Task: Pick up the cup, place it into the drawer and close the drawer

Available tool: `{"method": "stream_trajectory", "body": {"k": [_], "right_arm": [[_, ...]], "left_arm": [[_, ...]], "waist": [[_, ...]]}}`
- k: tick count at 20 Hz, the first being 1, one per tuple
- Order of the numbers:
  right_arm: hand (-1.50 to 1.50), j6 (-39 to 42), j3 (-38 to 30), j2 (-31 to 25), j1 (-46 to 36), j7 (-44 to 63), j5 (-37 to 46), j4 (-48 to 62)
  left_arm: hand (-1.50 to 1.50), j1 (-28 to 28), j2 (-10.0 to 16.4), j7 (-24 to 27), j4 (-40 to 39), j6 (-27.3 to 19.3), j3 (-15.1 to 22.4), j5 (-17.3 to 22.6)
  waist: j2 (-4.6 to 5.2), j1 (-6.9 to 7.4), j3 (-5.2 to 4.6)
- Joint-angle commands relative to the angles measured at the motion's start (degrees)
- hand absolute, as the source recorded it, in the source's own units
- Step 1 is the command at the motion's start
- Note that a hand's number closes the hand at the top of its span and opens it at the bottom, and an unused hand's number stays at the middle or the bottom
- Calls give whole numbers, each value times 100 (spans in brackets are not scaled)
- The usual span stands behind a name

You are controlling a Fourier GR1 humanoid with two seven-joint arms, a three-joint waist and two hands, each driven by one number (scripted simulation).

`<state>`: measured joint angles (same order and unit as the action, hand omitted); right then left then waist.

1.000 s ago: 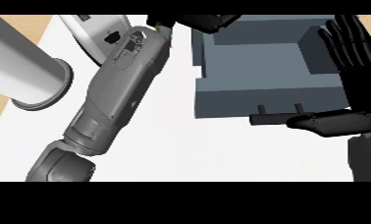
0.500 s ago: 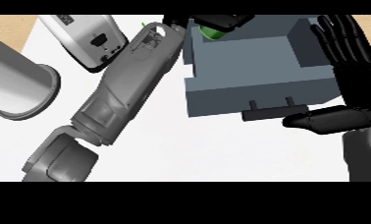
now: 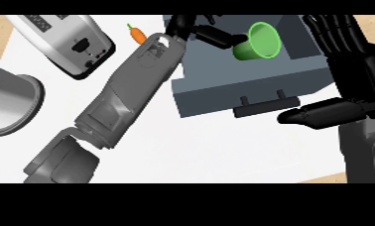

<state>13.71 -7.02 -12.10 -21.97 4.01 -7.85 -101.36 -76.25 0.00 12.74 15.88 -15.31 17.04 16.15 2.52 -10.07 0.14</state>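
Head view, looking steeply down on a white kitchen counter (image 3: 219, 155). An open dark grey box-shaped drawer (image 3: 219, 98) sits at upper centre, its front panel facing the lower edge and carrying a dark bar handle (image 3: 267, 105).

A small bright green cup (image 3: 260, 42) is over the open drawer, towards its back. It is tilted, with its round mouth turned up and to the right.

The grey left forearm (image 3: 139, 86) runs diagonally from the lower left up to the drawer's left rear corner. The black left hand (image 3: 194, 26) stretches right across the drawer's inside and meets the cup at its base end. It cannot be told whether this hand grips the cup or only touches it.

The black right hand (image 3: 350, 81) stands at the right edge, just beside the drawer's right wall. It is released, with its fingers (image 3: 338, 41) straight and pointing up and its thumb (image 3: 319, 115) pointing left, just below the drawer front and near the handle. It holds nothing.

A shiny silver toaster (image 3: 66, 41) lies at upper left. A small orange carrot (image 3: 136, 33) lies between the toaster and the left hand. A round metal pot (image 3: 16, 102) is cut off by the left edge.
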Motion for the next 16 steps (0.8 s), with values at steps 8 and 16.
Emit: {"method": "stream_trajectory", "body": {"k": [8, 16], "right_arm": [[150, 1167, 681, 91, -175, 39, -929, -10], [150, 2344, 1622, -668, 38, 714, -673, 27]], "left_arm": [[-150, 413, 0, 808, 554, 192, -101, 1077], [-150, 250, 0, 1416, 679, -91, -394, 1752]], "waist": [[40, -260, -9], [-65, 134, -19]]}}
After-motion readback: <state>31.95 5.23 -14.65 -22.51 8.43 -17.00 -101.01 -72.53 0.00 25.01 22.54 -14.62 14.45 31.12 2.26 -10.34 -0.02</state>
